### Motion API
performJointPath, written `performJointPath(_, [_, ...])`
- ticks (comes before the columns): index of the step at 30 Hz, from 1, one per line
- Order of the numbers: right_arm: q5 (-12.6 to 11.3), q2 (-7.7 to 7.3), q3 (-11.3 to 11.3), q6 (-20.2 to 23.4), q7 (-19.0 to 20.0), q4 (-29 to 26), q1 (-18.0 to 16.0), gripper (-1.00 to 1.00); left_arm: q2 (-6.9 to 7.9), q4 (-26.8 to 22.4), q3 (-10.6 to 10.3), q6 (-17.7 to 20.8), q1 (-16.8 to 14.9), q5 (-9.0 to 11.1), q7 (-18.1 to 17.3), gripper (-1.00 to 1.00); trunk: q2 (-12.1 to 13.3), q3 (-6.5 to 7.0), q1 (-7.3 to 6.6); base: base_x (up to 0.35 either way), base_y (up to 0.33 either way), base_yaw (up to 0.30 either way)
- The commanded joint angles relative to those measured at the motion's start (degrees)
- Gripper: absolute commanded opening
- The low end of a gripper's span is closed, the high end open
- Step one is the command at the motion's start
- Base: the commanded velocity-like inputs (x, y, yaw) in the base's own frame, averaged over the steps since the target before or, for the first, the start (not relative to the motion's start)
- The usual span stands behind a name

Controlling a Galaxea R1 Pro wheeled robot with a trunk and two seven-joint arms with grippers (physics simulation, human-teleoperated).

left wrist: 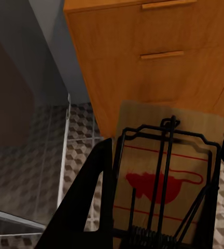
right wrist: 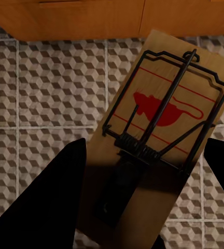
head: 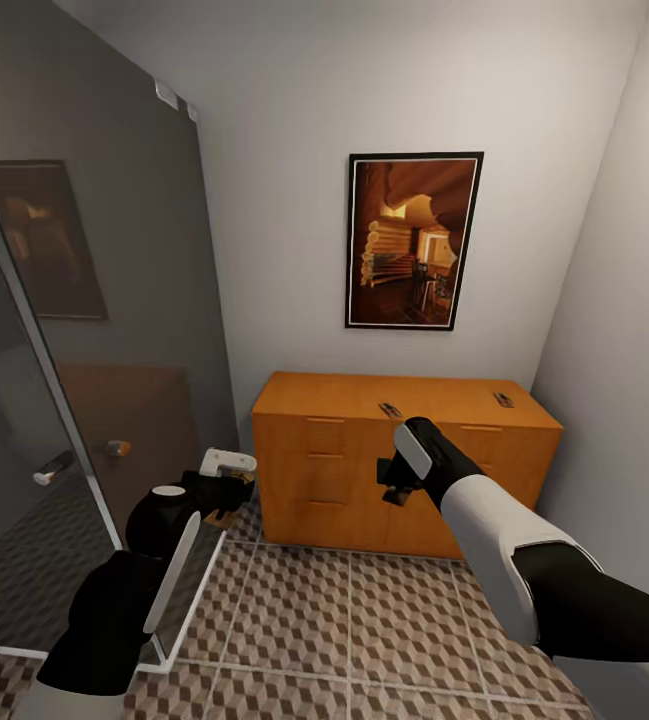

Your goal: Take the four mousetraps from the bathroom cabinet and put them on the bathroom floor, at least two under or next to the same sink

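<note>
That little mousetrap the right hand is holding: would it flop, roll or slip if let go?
The mousetrap looks like a stiff flat wooden board, so probably no flopping or rolling. Thin, likely light. Its wire bar could snag, and the smooth board might slide on the bathroom floor.

Head view high toward cabinet (head: 404,460); wrist views close over floor tiles (right wrist: 55,88).

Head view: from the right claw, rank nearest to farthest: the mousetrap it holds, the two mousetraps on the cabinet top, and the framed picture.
1. Held mousetrap, in the right claw, in front of the cabinet.
2. Left mousetrap on top, just above the claw.
3. Right mousetrap on top, toward the right end.
4. Framed picture, high on the back wall.
</note>
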Motion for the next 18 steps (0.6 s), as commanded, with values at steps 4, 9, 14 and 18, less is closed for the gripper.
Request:
performJointPath(4, [-0.59, 0.01, 0.41, -0.62, -0.43, -0.02, -0.06, -1.0, 0.0, -0.05, -0.07, 0.19, 0.44, -0.06, 0.12, -1.0, -0.11, -0.12, 0.02, -0.033, 0.002, 0.0])
performJointPath(9, [-0.68, 0.16, 0.47, -1.61, -0.43, 0.33, 0.09, -1.0, 0.0, -0.05, -0.07, 0.14, 0.87, -0.14, 0.07, -1.0, -0.11, -0.12, 0.02, -0.117, 0.001, 0.0])
performJointPath(14, [-0.7, 0.31, 0.54, -2.76, -0.43, 0.26, 1.03, -1.0, 0.1, 0.01, -0.07, -0.81, 1.44, -0.19, 0.05, -1.0, -0.11, -0.12, 0.02, -0.141, 0.0, 0.0])
performJointPath(18, [-0.73, 0.37, 0.56, -3.8, -0.37, 0.23, 1.6, -1.0, 0.03, 1.12, -0.1, -1.93, 2.02, -0.19, 0.08, -1.0, -0.11, -0.13, 0.02, -0.048, 0.0, 0.001])
